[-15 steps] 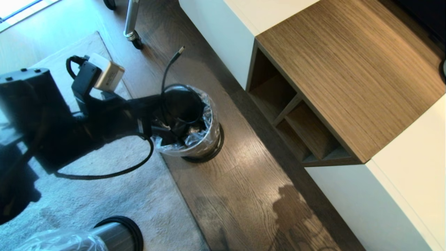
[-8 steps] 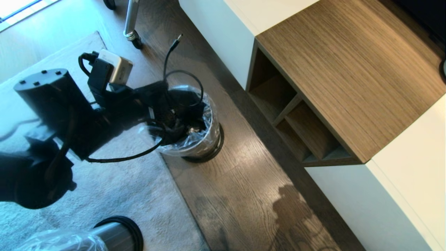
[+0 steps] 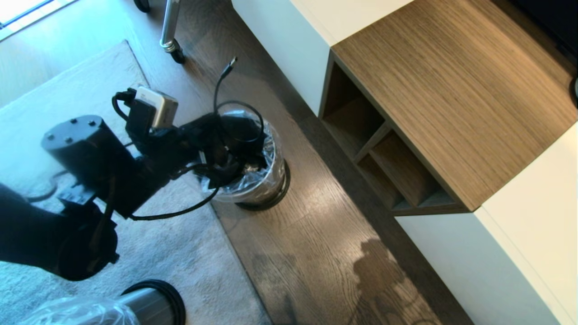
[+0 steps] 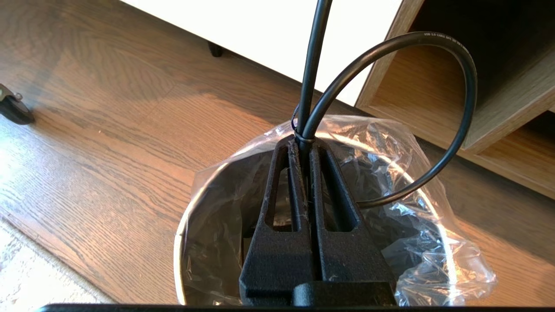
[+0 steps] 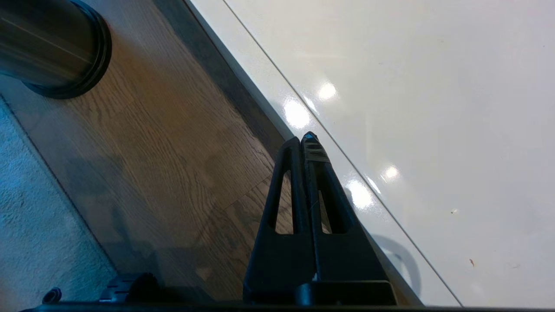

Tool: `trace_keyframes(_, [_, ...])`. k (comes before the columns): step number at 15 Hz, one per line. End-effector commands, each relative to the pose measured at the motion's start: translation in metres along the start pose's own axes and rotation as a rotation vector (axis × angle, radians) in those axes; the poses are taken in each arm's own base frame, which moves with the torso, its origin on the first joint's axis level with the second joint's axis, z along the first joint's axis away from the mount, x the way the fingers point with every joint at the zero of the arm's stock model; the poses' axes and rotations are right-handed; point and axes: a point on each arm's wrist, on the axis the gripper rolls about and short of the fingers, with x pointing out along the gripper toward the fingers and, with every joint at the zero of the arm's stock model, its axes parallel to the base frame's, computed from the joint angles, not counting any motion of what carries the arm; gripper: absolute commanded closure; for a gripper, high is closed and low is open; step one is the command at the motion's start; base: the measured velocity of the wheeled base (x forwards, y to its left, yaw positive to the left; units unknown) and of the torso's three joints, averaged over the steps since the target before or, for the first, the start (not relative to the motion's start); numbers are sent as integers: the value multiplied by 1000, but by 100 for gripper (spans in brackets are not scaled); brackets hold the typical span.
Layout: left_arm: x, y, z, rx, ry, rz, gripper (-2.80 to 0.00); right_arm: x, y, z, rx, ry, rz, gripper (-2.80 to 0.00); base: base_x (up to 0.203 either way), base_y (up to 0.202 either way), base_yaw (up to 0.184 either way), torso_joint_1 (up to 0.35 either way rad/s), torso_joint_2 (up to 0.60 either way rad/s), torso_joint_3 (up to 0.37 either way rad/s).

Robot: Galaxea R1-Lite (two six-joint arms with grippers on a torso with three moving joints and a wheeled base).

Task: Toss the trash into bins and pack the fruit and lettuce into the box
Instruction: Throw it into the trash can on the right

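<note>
Head view: left claw (image 3: pixel 235 164), clamped on a black cable (image 4: pixel 438 104), hangs over the steel bin (image 3: pixel 266 185) on the wood floor (image 3: pixel 325 253) at the rug's (image 3: pixel 180 253) edge; right claw (image 5: pixel 305 143) closed, empty.

I'm looking down into a home living room — dark wood plank floor (image 3: pixel 316 234) with a pale rug (image 3: pixel 180 253) at 8 o'clock. At 2 o'clock runs a low media cabinet (image 3: pixel 451 104), white fronts and oak top with open cubbies. A small lined steel bin (image 3: pixel 259 180) stands centre — another bin (image 3: pixel 149 302) at 7 o'clock.
</note>
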Motion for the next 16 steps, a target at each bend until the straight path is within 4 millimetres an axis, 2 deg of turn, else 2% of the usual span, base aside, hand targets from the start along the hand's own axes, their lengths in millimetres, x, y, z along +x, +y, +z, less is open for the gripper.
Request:
trace_keyframes(1, [-1, -2, -8, -2, 16, -4, 0, 0, 0, 0, 1, 3, 1, 0, 0, 0, 0, 0, 0, 0])
trace_keyframes(13, [-4, 0, -6, 6, 13, 6, 0, 0, 0, 0, 1, 1, -1, 0, 0, 0, 0, 0, 0, 0])
trace_keyframes(14, [-6, 0, -7, 4, 21, 5, -280, 0, 0, 0, 1, 1, 0, 0, 0, 0, 0, 0, 0, 0])
trace_keyframes(16, [-11, 0, -6, 5, 21, 7, -280, 0, 0, 0, 1, 1, 0, 0, 0, 0, 0, 0, 0, 0])
